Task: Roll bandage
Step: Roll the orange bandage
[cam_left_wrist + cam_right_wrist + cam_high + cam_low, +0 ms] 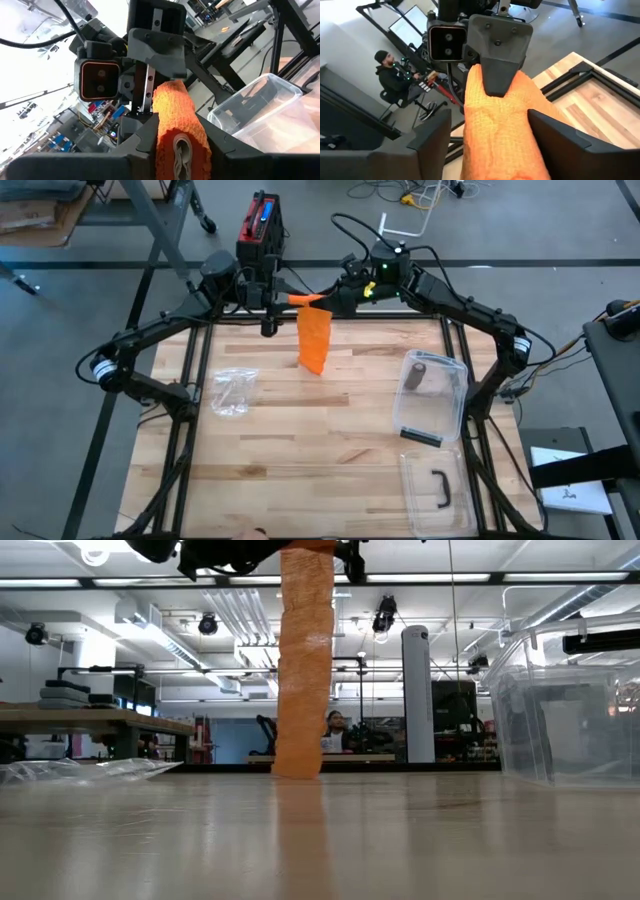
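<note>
Orange bandage [177, 122] filled the left gripper [285, 299], whose fingers were clamped on its rolled end. Facing it, the right gripper [318, 298] straddled the cloth with fingers [560, 145] spread, not pinching. The strip hung down to the wooden table [330, 440]. Beyond, a workshop showed; both grippers were cropped in the low view.

Both arms are raised and brought together at the upper middle of the high view, reaching in from the frame's left and right edges. The left gripper [285, 297] is held level, its fingers [145, 137] clamped on the rolled end of the orange bandage [314, 340]. The right gripper [322, 300] is set facing it, its fingers [432, 137] spread on either side of the same cloth.
</note>
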`<action>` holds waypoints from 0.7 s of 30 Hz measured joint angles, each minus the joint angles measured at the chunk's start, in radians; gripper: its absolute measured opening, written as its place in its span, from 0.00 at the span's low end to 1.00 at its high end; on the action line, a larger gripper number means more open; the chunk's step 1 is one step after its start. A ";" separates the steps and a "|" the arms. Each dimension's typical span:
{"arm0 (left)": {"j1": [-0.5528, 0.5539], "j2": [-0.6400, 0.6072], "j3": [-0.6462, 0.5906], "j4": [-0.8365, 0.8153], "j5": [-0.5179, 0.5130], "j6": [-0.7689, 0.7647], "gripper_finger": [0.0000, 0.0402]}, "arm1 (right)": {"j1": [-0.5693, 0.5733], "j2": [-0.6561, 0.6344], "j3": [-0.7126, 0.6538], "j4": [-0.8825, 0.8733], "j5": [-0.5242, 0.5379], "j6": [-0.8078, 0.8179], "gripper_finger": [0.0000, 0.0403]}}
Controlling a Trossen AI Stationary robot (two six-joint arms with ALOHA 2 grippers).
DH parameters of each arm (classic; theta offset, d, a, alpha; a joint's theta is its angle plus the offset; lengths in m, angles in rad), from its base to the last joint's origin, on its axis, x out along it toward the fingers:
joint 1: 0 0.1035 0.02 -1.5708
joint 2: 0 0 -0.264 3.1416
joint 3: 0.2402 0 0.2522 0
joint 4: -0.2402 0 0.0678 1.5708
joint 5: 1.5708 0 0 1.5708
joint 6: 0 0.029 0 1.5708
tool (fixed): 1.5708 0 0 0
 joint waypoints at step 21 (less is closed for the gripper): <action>0.047 -0.034 0.000 -0.070 0.043 -0.625 0.61 | 0.004 0.000 0.000 -0.008 0.129 -0.544 0.29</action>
